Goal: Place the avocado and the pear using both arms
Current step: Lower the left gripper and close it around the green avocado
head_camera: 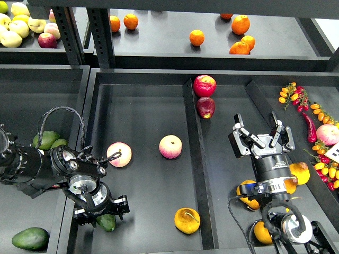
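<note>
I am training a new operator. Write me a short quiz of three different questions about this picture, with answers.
1. True or false: the right pincer is open and holds nothing.
2. How many pink-and-cream peaches lie in the middle tray?
3. Which fruit is under the left pincer? A) orange B) avocado C) apple

Key: 1. True. 2. Two: left peach, right peach. 3. B; whether it is gripped cannot be told. The pear lies apart.

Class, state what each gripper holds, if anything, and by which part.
The left gripper is partly open over the avocado; whether it grips it cannot be told. The right gripper is open and holds nothing.
</note>
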